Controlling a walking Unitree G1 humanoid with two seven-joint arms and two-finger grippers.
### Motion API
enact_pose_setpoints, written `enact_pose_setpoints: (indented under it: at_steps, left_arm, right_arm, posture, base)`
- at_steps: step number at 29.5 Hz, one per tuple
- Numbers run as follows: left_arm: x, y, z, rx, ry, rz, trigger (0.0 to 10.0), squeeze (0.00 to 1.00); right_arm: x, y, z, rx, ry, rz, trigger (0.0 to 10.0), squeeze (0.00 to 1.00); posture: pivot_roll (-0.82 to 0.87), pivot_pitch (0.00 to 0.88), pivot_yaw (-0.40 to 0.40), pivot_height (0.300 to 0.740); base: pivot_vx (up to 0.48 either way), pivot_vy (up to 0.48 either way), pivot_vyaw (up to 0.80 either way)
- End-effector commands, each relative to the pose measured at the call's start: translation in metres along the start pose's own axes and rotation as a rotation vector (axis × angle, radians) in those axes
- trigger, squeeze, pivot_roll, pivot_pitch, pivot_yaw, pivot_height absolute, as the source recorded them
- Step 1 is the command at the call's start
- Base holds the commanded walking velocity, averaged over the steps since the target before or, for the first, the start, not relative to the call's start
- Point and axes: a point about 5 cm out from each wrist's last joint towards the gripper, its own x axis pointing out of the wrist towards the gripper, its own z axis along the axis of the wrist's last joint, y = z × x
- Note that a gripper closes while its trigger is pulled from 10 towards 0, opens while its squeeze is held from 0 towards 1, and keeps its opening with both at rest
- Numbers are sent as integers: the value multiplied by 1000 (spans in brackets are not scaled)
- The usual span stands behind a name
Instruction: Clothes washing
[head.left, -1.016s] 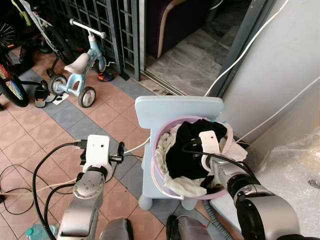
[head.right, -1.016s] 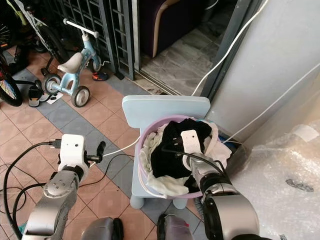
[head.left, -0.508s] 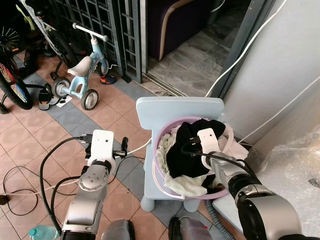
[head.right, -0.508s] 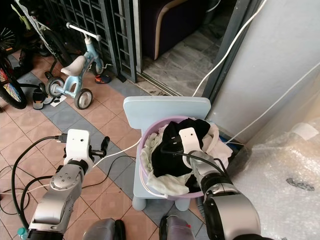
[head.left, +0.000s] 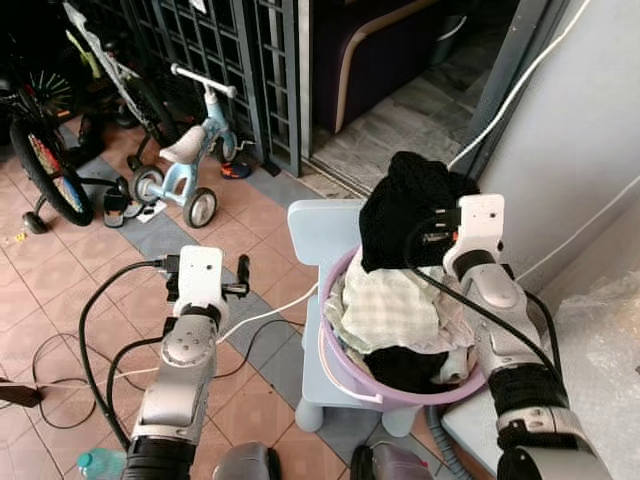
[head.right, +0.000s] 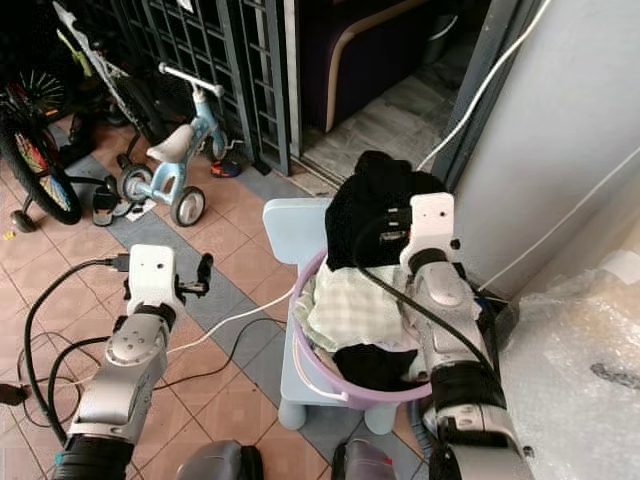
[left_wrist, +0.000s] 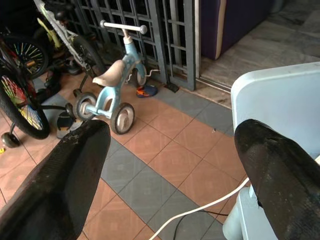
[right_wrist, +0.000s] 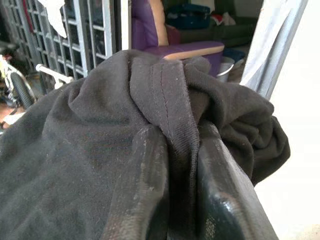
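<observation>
The right gripper (right_wrist: 182, 195) is pinching a fold of the black garment (head.left: 405, 205) between its two closed-in fingers (right_wrist: 145, 190), holding it bunched above the purple basin (head.left: 345, 365) of laundry. The left gripper (left_wrist: 170, 165) is hovering beside the basin with its fingers spread wide, gripping nothing.

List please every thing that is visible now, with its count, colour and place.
black garment: one, black, lifted above the basin
basin: one, lilac, on the chair, holding laundry
checked cloth: one, pale, on top inside the basin
chair: one, light blue, on the tiled floor under the basin
tricycle: one, light blue, by the dark grille
bicycles: at least two, dark, far left
white cable: one, across the floor tiles
right pincer: one, black, shut on the black garment
left pincer: one, black, open, over the floor beside the chair
</observation>
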Motion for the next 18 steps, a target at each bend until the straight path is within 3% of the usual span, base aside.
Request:
enact_pose_setpoints:
  at_steps: [1, 4, 8, 9, 10, 11, 12, 14, 18]
  left_arm:
    - [2, -5, -3, 15, 7, -25, 10000, 0]
    - [4, -9, -1, 20, -3, -38, 10000, 0]
    - [5, -9, -1, 14, -4, -36, 10000, 0]
    - [4, -8, -1, 15, -5, -33, 10000, 0]
    - [4, -8, -2, 13, -4, -30, 10000, 0]
    - [4, -8, -2, 12, -3, -29, 10000, 0]
    - [3, -8, -3, 6, -1, -27, 10000, 0]
    - [2, -8, -4, 0, -4, -28, 10000, 0]
    - [0, -8, -5, -6, -4, -32, 10000, 0]
  right_arm:
    - [-7, 8, 5, 24, -27, 7, 0, 0]
    - [-20, 21, 2, 5, -10, 53, 0, 0]
    - [-24, 27, 3, -18, -13, 79, 0, 0]
    - [-27, 30, 3, -32, -12, 91, 1059, 0]
    - [-28, 31, 3, -46, -9, 95, 4588, 0]
    - [-29, 32, 3, -56, -7, 97, 4588, 0]
    - [-30, 31, 1, -94, 6, 96, 10000, 0]
    - [-33, 22, -11, -137, 81, 34, 10000, 0]
    - [-37, 8, -16, -72, 120, -65, 10000, 0]
  posture:
    - [-77, 0, 44, 740]
    - [-80, 0, 48, 740]
    - [-80, 0, 48, 740]
    - [-75, 0, 43, 740]
    - [-75, 0, 43, 740]
    - [-75, 0, 43, 740]
    - [-72, 0, 39, 740]
    - [-70, 0, 38, 740]
    - [-66, 0, 36, 740]
  base:
    - [0, 0, 0]
    - [0, 0, 0]
    - [0, 0, 0]
    - [0, 0, 0]
    - [0, 0, 0]
    - [0, 0, 0]
    - [0, 0, 0]
    - [0, 0, 0]
    - [0, 0, 0]
